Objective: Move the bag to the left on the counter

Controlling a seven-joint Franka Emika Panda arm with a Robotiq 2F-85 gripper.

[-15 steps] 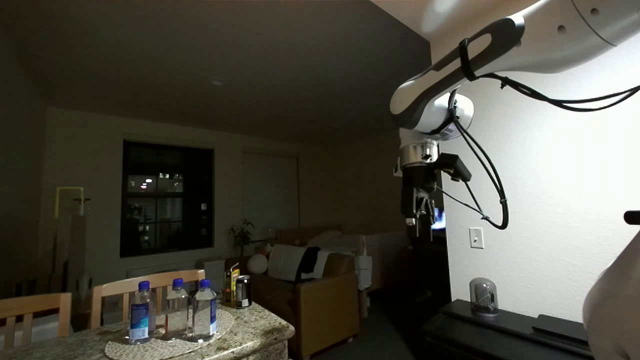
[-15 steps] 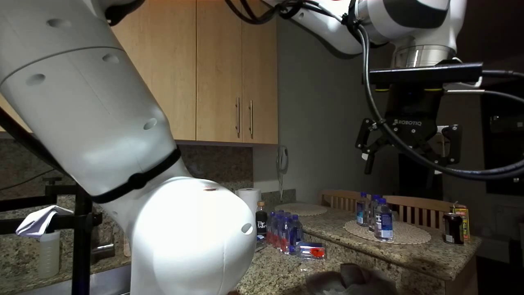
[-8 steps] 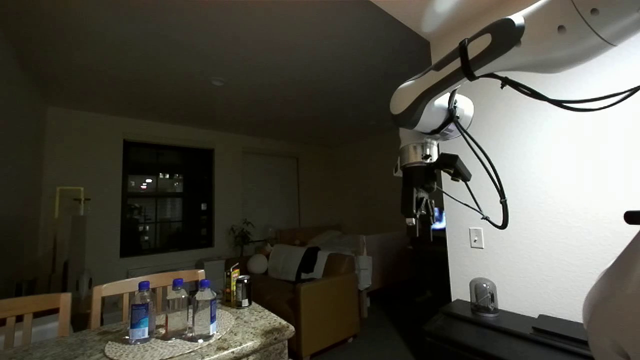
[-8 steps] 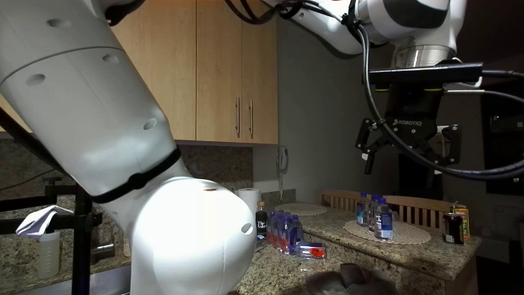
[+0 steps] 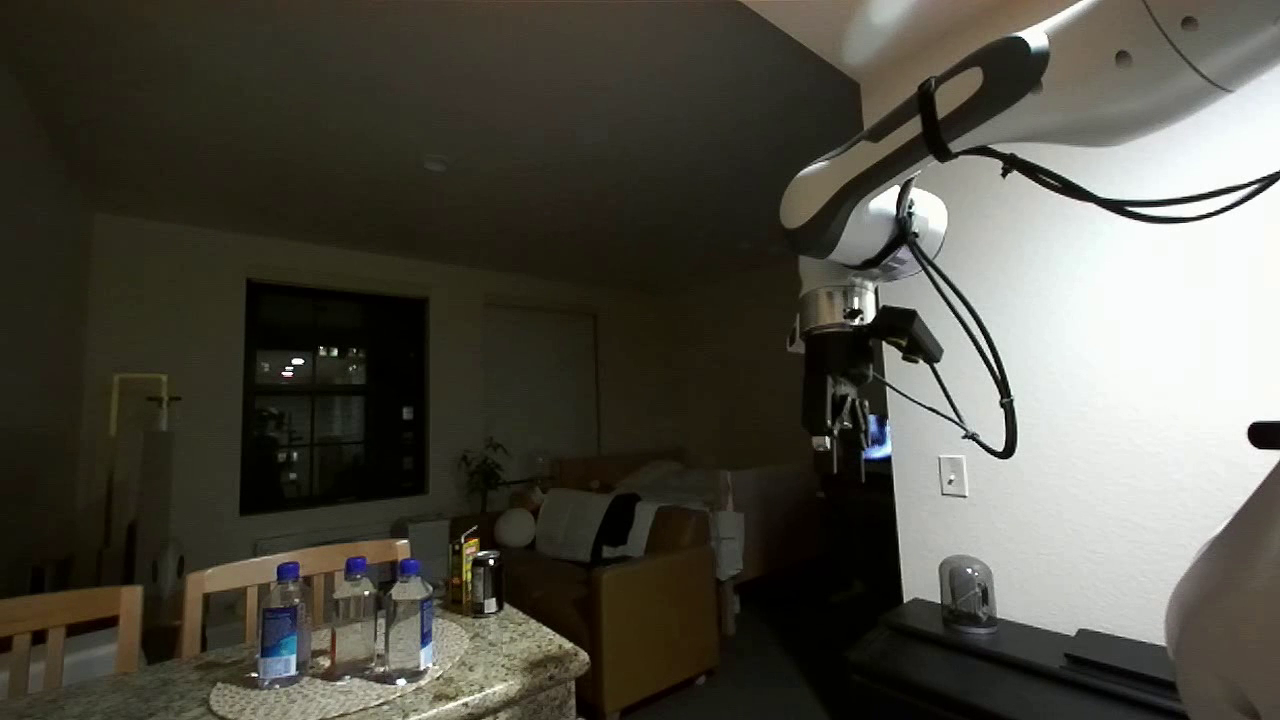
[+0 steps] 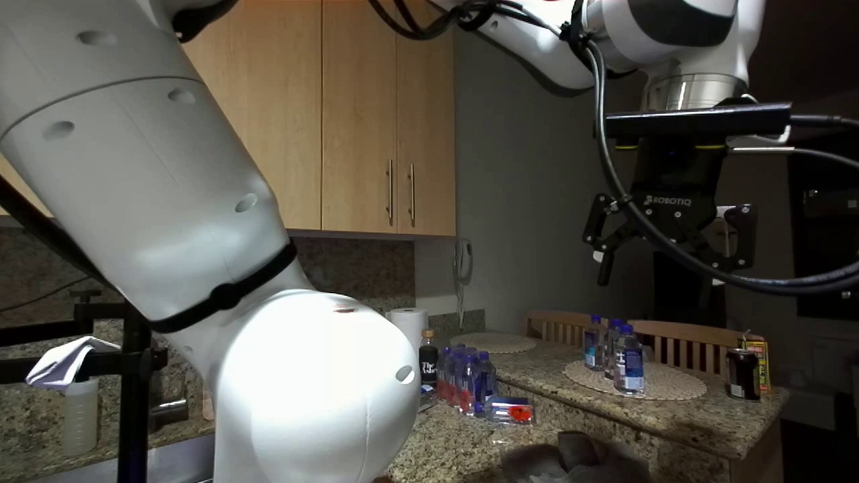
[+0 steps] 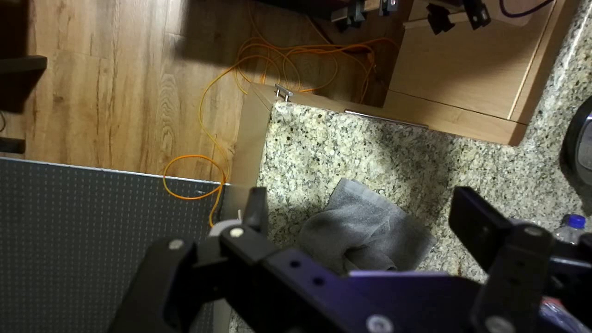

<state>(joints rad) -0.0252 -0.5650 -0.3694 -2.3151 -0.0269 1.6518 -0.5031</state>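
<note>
A crumpled grey cloth (image 7: 365, 222), the only bag-like thing in view, lies on the speckled stone counter (image 7: 314, 148). In the wrist view the gripper's dark body covers its lower edge. In an exterior view the cloth (image 6: 570, 459) is cut off at the bottom edge, on the counter (image 6: 439, 446). My gripper (image 7: 360, 199) is open and empty, its fingers wide apart, with the cloth showing between them. In both exterior views the gripper (image 5: 848, 462) (image 6: 656, 278) points down, hanging high above the counter surfaces.
Several bottles (image 6: 463, 382) stand on the counter near the cloth, and one bottle (image 6: 510, 410) lies there. A raised counter behind (image 6: 725, 422) holds more bottles (image 6: 629, 362), a placemat (image 6: 671, 388) and a dark can (image 6: 743, 376). Wall cabinets (image 6: 359, 121) hang behind the arm.
</note>
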